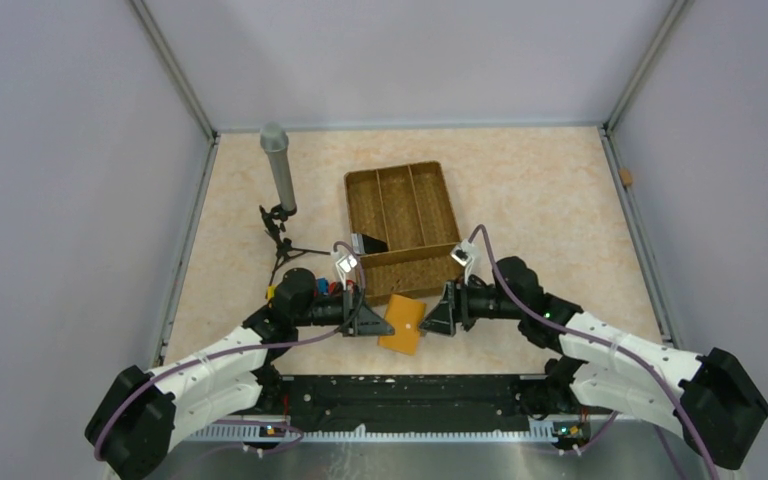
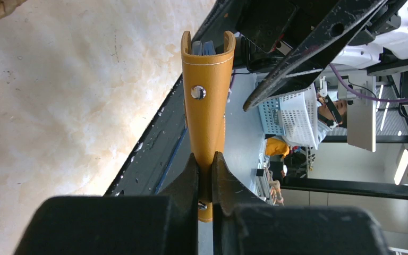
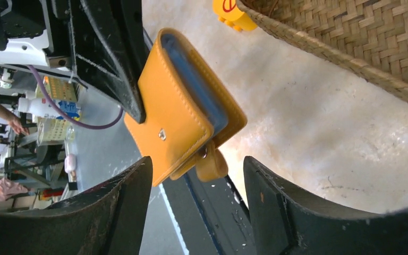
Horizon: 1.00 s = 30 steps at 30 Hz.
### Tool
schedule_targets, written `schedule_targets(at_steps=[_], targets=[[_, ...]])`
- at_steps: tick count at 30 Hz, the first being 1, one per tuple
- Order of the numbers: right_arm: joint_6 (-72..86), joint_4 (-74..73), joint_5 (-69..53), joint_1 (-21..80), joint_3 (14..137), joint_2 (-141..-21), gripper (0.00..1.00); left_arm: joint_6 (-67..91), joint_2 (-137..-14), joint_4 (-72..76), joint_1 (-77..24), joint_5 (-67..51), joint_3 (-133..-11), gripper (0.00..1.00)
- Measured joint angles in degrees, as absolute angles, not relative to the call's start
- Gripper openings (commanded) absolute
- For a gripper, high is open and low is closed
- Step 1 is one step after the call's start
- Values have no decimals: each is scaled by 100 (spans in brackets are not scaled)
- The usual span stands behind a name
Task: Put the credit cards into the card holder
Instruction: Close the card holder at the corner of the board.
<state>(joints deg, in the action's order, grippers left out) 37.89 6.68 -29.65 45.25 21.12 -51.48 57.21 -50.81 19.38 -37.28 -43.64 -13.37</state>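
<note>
Between lilac walls (image 1: 400, 60), card holder (image 1: 401, 323) hangs at the tabletop (image 1: 540, 200) edge

Lab: panel-walled booth (image 1: 60, 150), black metal frames (image 2: 350, 186) beyond.

- Table (image 1: 520, 200): beige marbled top filling the middle of the top view, with grey walls on the left, far and right sides and a black rail along the bottom edge.
- Woven brown divided tray (image 1: 410, 275): flat on the table at frame centre, slightly rotated, long side running toward the far wall.
- Grey cylinder on a small black tripod (image 1: 279, 172): stands upright left of the tray, well apart from it.
- Small tan bit (image 1: 626, 178): at the table's right edge, upper right. Too small to identify.
</note>
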Motion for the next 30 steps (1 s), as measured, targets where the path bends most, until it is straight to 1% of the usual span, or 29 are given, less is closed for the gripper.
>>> schedule_targets(at_steps=[2,9,19,23,30], targets=[[3730,698,-2965,4523,2200,-5304,62,5723,-5081,1973,-3728,-4429,-1337,0],[3712,893,-3317,4523,2261,-5529,55,5734,-5129,1999,-3728,-4497,-1337,0],[3903,1070,-3940,4525,2152,-5513,51,5876,-5129,2062,-3695,-4351,-1245,0],[3916,974,-4084,4534,2132,-5511,48,5983,-5129,2134,-3616,-4278,-1109,0],[3907,552,-4160,4606,2097,-5319,47,6191,-5142,2550,-3489,-3972,-749,0]])
